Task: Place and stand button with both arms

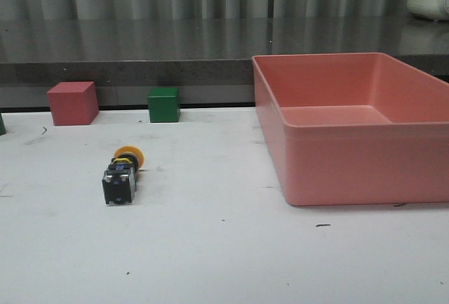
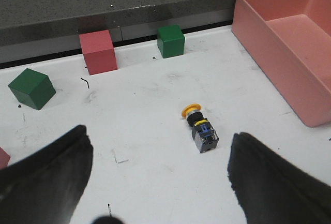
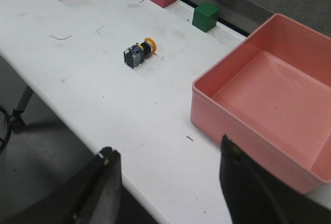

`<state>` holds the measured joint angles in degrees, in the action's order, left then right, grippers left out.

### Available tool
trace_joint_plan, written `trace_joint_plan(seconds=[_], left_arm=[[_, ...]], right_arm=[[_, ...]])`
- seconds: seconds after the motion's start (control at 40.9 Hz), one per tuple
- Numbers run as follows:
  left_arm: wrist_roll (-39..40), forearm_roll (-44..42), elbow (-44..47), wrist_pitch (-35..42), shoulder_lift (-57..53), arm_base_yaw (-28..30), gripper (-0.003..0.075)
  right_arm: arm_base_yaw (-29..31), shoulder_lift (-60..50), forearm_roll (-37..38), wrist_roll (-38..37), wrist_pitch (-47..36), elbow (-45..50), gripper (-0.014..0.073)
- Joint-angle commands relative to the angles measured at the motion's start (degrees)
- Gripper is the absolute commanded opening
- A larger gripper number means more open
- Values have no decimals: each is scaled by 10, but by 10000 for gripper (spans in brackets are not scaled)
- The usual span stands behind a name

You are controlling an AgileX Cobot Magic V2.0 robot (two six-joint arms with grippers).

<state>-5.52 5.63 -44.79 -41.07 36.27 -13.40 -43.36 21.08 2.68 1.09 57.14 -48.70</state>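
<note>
Left wrist view shows the left claw [image 2: 160,182] spread wide, its two dark fingers [image 2: 49,177] apart with nothing between them, hanging above the white tabletop [image 2: 145,100]. The button [image 2: 200,127] lies on its side just beyond the claw, touching neither finger, its yellow cap pointing toward the far edge and its black blocky base toward the near side. Farther out stand a red cube [image 2: 98,51] and a green cube [image 2: 170,41] near the far edge, with another green cube [image 2: 31,88] off to the left. The pink bin [image 2: 282,43] sits to the right, open-topped.

The right claw [image 3: 168,182] is likewise spread, gripping nothing, poised over the near edge of the tabletop beside the bin's near wall, well apart from the button.

From the front, the button [image 1: 122,175] lies left of centre, the red cube [image 1: 72,102] and green cube [image 1: 163,104] behind it, the bin [image 1: 351,163] on the right. Neither arm appears in that view.
</note>
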Motion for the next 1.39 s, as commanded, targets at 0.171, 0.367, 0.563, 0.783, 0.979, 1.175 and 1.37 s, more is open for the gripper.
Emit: trace_joint_plan(seconds=[0.171, 0.367, 0.563, 0.783, 0.979, 1.175, 1.37], left_arm=[[1, 4, -19, 43, 3, -4, 533], [1, 25, -19, 43, 3, -4, 533], [-2, 69, -19, 36, 3, -4, 536], [-90, 134, -40, 26, 45, -4, 559], [-91, 133, -98, -56, 140, -4, 606], [-91, 162, -124, -12, 243, -4, 600], [-91, 160, -180, -42, 347, -8, 600]], right_arm=[[3, 5, -27, 33, -68, -12, 447], [3, 5, -27, 33, -71, -12, 447], [3, 5, -27, 33, -69, -12, 447], [3, 5, -27, 33, -69, -12, 447], [3, 5, -27, 33, -69, -12, 447], [3, 5, -27, 33, -69, -12, 447], [3, 5, -27, 33, -69, -12, 447]])
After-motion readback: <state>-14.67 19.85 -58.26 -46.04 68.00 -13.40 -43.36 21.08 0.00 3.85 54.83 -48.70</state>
